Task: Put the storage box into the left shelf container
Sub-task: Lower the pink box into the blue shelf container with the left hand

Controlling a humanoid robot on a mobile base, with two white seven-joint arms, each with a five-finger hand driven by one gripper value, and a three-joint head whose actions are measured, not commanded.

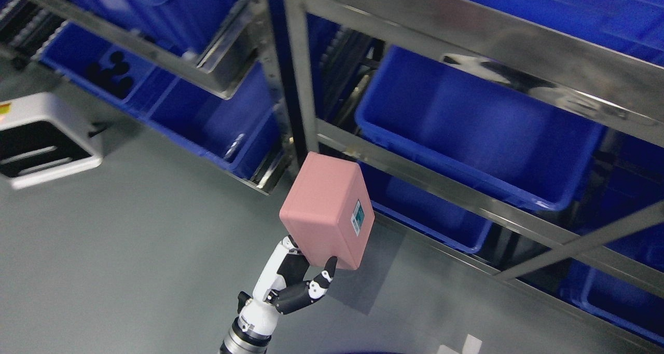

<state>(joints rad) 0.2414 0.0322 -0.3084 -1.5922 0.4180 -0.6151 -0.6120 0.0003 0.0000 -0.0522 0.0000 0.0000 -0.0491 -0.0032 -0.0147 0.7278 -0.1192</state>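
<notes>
- Pink storage box (327,211) sits at the frame's centre, raised off the floor, in front of the steel shelf upright (301,68).
- The left hand (298,284), entering at the bottom left of middle, clamps the box's lower end, fingers curled around it.
- Pickup looks done; the box is not yet inside the blue container (207,120) at centre left.
- Remaining: carry left, lower in, release.

A single head camera looks steeply down and forward (horizon tilted) over the grey floor (129,250) toward the steel-framed shelving rack (303,73) of blue plastic bins (467,131), close enough that one arm fills the lower middle.
</notes>
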